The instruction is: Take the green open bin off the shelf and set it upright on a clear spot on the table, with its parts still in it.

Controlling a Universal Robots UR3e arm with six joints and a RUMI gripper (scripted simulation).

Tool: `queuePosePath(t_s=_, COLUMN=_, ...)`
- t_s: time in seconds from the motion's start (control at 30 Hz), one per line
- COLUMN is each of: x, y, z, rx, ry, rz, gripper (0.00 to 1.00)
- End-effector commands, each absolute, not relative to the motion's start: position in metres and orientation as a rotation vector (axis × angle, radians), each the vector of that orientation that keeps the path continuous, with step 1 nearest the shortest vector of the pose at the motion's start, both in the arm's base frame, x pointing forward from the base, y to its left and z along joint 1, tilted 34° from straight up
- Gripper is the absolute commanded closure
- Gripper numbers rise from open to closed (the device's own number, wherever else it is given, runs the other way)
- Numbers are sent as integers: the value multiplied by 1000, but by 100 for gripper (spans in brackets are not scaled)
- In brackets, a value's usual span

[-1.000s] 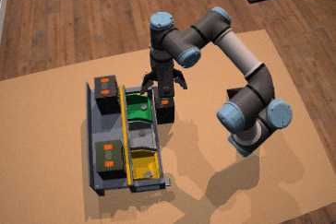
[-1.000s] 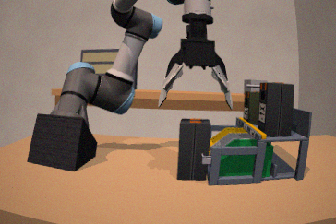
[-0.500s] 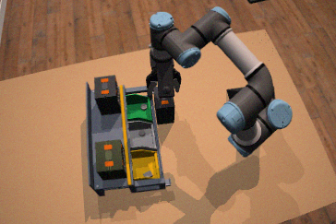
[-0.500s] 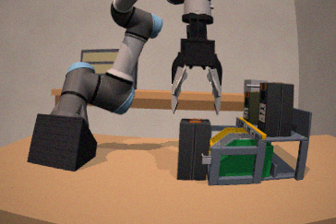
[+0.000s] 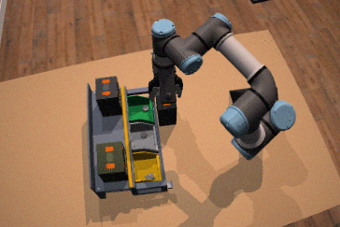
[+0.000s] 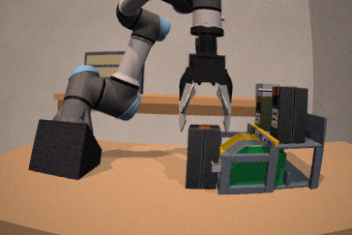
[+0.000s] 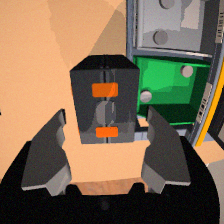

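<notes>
The green open bin [image 5: 139, 112] [image 6: 249, 169] [image 7: 165, 82] sits in the front row of the grey shelf [image 5: 93, 125] [image 6: 316, 163], at its far end, with small grey parts [image 7: 145, 96] inside. A dark box [image 5: 167, 113] [image 6: 203, 156] [image 7: 105, 102] with orange marks stands upright on the table right in front of the bin's open side. My gripper [image 5: 165, 93] [image 6: 203, 126] [image 7: 105, 108] hangs straight above this box, pointing down. Its fingers are partly open, one on each side of the box's top, touching nothing.
A grey bin [image 5: 142, 139] and a yellow bin [image 5: 147, 167] sit in the same row as the green one. Two dark boxes [image 5: 107, 94] [image 5: 110, 160] stand in the shelf's back row. The arm's base [image 5: 254, 139] is on the table's right side.
</notes>
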State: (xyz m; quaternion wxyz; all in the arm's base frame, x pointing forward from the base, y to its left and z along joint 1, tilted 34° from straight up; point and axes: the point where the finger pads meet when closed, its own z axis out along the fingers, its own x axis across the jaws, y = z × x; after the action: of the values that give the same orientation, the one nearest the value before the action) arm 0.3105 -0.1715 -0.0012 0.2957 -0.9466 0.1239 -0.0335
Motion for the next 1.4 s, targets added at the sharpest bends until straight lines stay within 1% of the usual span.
queuePosePath(t_s=0.0, x=311, y=-171, z=-3, rx=-2523, ry=332, rz=-95, gripper=42)
queuePosePath(t_s=0.13, x=311, y=-171, z=-3, rx=-2523, ry=332, rz=-95, gripper=42)
queuePosePath(t_s=0.3, x=315, y=-155, z=-27, rx=-2523, ry=332, rz=-95, gripper=42)
queuePosePath(t_s=1.37, x=315, y=-157, z=-25, rx=-2523, ry=332, rz=-95, gripper=42)
